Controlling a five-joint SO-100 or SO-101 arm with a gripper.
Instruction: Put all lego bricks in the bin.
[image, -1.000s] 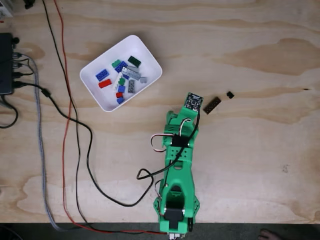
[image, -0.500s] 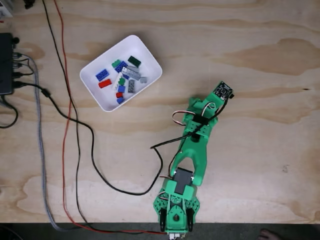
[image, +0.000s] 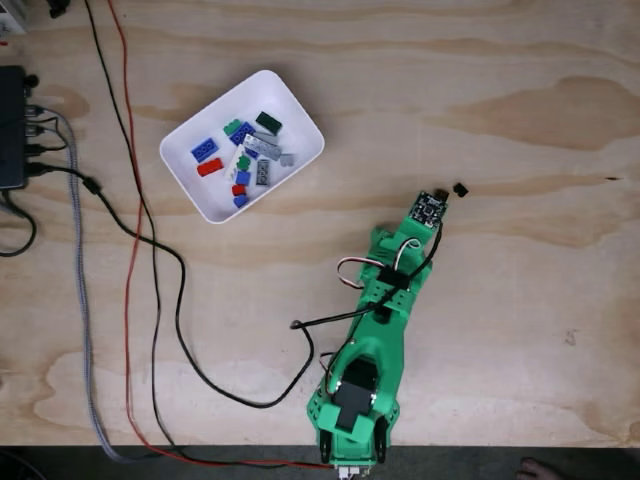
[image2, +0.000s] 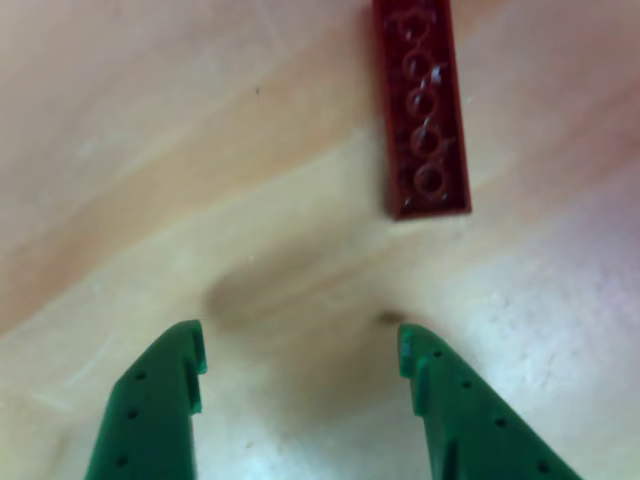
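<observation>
Pulled back slightly from its farther reach, the claw now hangs wide and empty just short of the dark brown brick on the tabletop. A small black brick lies just beyond, both well apart from the bin; the pick looks next.

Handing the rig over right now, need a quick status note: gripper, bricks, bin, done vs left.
Gripper: open and empty, jaws spread above the bare table in the other view.
Dark brown brick: lying flat on the wood just ahead of the jaws, not touched.
Small black brick: on the table just right of the arm's head in the fixed view.
Bin: upper left of the arm in the fixed view, with a pile of red, blue, green and grey bricks inside.
Done: most bricks binned.
Left: grasp the dark brown one, bin it, then the black one.
</observation>
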